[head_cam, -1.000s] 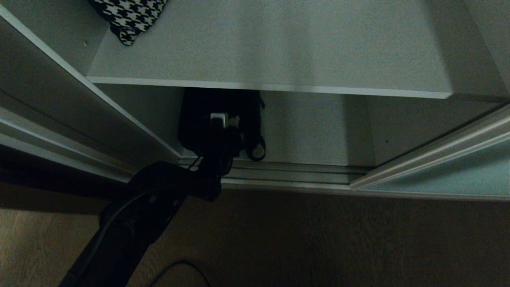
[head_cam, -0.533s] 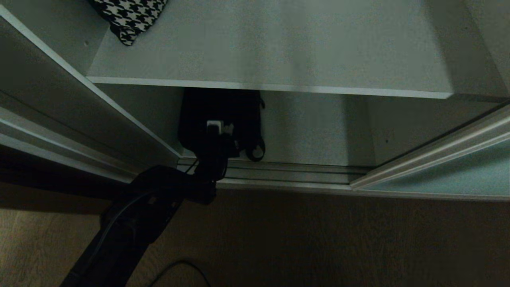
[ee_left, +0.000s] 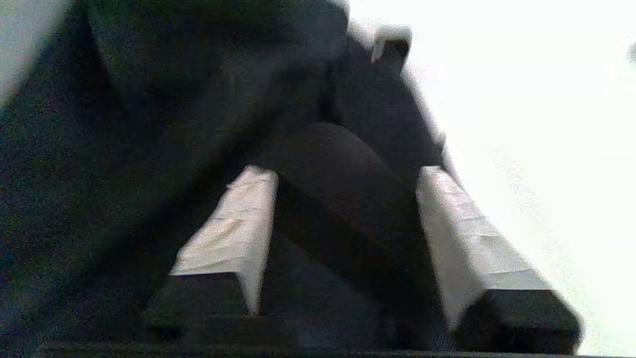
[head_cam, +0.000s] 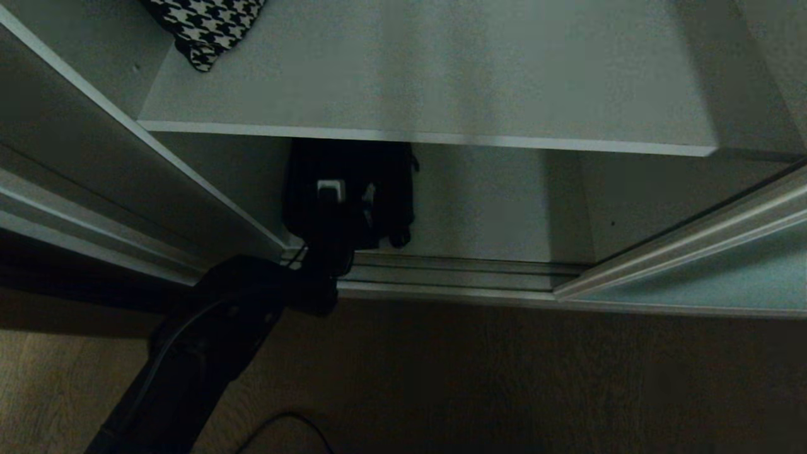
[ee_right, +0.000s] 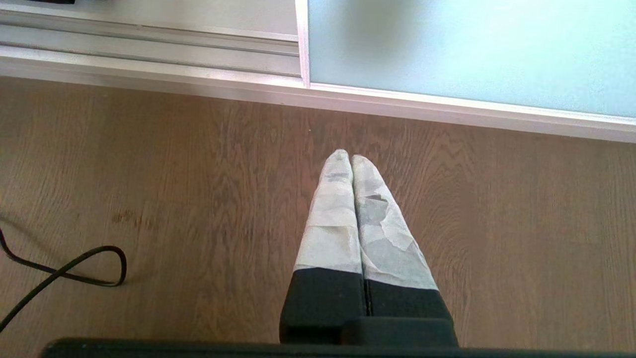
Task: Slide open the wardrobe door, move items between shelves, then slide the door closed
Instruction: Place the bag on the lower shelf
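Note:
The all-black bag (head_cam: 391,183) lies on the lower shelf (head_cam: 492,208), partly hidden under the upper shelf (head_cam: 441,69). My left gripper (head_cam: 350,190) reaches in over it and is open. In the left wrist view the left gripper (ee_left: 345,171) has its taped fingers apart, and the bag's dark strap (ee_left: 348,199) crosses the gap between them ungripped. The houndstooth bag (head_cam: 205,25) sits at the upper shelf's far left. The sliding wardrobe door (head_cam: 725,277) stands pushed to the right. My right gripper (ee_right: 352,156) hangs shut over the wooden floor beside the door (ee_right: 472,44).
A ribbed silver floor track (head_cam: 454,277) runs along the wardrobe's front. The wardrobe's left side panel (head_cam: 94,145) stands close to my left arm. A black cable (ee_right: 74,271) loops on the wooden floor.
My left gripper has opened and shifted slightly left over the black bag. The bag's strap loop has sunk back toward the shelf. The right arm has not moved.

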Robot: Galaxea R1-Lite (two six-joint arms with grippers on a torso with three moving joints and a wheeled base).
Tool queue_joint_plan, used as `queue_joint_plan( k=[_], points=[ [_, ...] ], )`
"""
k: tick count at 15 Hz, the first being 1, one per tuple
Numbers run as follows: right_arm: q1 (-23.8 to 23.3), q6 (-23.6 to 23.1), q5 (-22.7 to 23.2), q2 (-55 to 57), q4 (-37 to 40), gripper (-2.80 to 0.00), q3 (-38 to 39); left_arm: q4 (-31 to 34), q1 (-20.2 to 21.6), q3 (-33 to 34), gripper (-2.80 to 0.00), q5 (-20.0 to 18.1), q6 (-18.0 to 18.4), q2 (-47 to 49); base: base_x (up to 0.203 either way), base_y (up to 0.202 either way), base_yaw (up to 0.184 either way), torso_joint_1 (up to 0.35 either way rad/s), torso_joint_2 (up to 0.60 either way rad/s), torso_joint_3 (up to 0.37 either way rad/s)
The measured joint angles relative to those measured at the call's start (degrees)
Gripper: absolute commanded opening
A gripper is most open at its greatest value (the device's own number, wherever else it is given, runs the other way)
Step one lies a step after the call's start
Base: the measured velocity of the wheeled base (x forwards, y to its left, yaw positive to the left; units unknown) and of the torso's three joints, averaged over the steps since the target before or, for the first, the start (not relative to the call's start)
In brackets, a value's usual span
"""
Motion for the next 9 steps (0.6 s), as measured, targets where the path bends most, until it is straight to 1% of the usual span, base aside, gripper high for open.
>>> queue_joint_plan(
  k=[2, 9],
  points=[
    [0.0, 0.0, 0.0, 0.0, 0.0, -2.8, 0.0, -1.8, 0.1, 0.0, 0.0, 0.4, -0.6, -1.8, 0.0, 0.0, 0.0, 0.0, 0.0, 0.0],
    [0.0, 0.0, 0.0, 0.0, 0.0, -2.8, 0.0, -4.4, 1.7, 0.1, 0.0, 1.8, -0.9, -3.9, 0.0, 0.0, 0.0, 0.0, 0.0, 0.0]
  ],
)
